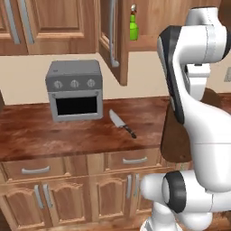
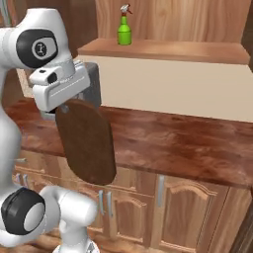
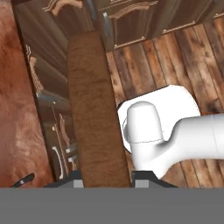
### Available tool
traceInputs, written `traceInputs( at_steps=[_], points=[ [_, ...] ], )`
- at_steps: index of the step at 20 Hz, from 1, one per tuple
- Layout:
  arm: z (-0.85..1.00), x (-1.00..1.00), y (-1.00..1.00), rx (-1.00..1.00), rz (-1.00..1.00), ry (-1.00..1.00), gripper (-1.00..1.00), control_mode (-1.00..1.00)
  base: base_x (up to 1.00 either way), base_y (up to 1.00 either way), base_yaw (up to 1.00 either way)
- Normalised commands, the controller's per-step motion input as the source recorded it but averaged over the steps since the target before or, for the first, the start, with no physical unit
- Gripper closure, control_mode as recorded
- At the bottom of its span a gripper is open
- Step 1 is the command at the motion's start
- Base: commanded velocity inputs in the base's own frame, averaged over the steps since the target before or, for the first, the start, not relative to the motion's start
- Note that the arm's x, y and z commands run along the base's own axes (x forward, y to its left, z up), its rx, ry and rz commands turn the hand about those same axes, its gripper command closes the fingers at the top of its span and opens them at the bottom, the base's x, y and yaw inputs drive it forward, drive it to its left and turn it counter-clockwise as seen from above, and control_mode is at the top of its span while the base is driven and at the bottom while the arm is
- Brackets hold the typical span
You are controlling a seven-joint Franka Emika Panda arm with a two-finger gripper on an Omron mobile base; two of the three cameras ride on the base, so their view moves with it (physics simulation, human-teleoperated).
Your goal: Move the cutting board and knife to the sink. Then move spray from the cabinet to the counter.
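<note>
- One toaster oven [image 1: 74, 90], grey with three knobs and a dark window, sat at the left on the counter [image 1: 54, 135], against the pale wall; the counter's dark reddish wood grain ran on to the right.
- Just right of the oven, the knife [image 1: 122, 123] lay flat on the counter, silver blade pointing toward the wall, black handle toward the front edge; it was apart from the oven.
- Above and right of the knife, the cabinet [image 1: 112, 36] stood with its door swung open, the long grey bar handle visible; the spray [image 1: 133, 26], a green bottle with a red-and-white head, stood upright on the shelf inside.
- Farther right, the white arm rose in front of the counter; the gripper [image 3: 107, 183] was clamped on the cutting board [image 2: 86, 143], one fingertip at each face, jaws narrowly apart.
- From the right base camera, the board hung on end below the hand, lifted clear of the counter and tilted slightly; its rounded lower end was in front of the lower cupboard doors.
</note>
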Motion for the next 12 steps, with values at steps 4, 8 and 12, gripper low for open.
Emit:
traceInputs(
  at_steps=[4,8,12],
  points=[
    [0.0,0.0,0.0,0.0,0.0,0.0,1.0,1.0,-1.0,-0.24,0.27],
    [0.0,0.0,0.0,0.0,0.0,0.0,1.0,1.0,-0.87,-0.02,0.63],
    [0.0,0.0,0.0,0.0,0.0,0.0,1.0,1.0,-0.21,0.0,0.97]
  ],
)
